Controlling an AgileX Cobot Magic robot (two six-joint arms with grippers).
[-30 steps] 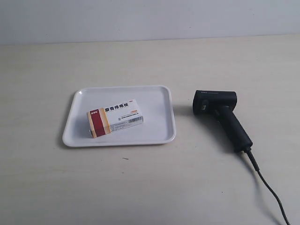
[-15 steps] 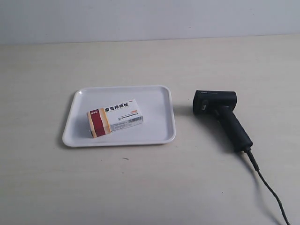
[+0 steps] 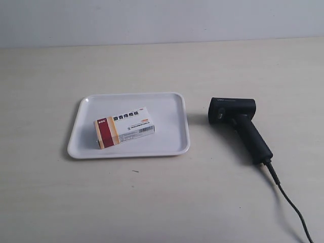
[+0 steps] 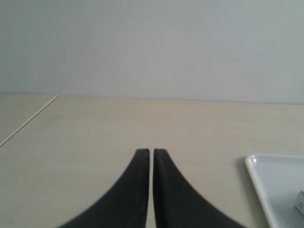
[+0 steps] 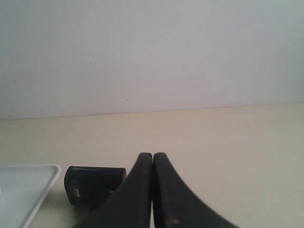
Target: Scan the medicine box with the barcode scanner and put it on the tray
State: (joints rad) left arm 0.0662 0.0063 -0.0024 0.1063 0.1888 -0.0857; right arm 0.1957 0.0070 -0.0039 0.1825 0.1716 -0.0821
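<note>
The medicine box (image 3: 124, 127) lies flat inside the white tray (image 3: 172, 109), its dark red band toward the tray's near left corner. The black barcode scanner (image 3: 238, 124) lies on its side on the table, to the right of the tray, with its cable (image 3: 291, 207) trailing to the lower right. Neither arm shows in the exterior view. My left gripper (image 4: 151, 153) is shut with nothing in it; a corner of the tray (image 4: 266, 175) and a sliver of the box (image 4: 300, 202) show beside it. My right gripper (image 5: 152, 156) is shut and empty, and the scanner's head (image 5: 92, 183) sits just beyond it.
A pale beige tabletop (image 3: 162, 202) meets a plain light wall (image 3: 162, 20) at the back. A thin seam line (image 4: 28, 121) crosses the table in the left wrist view.
</note>
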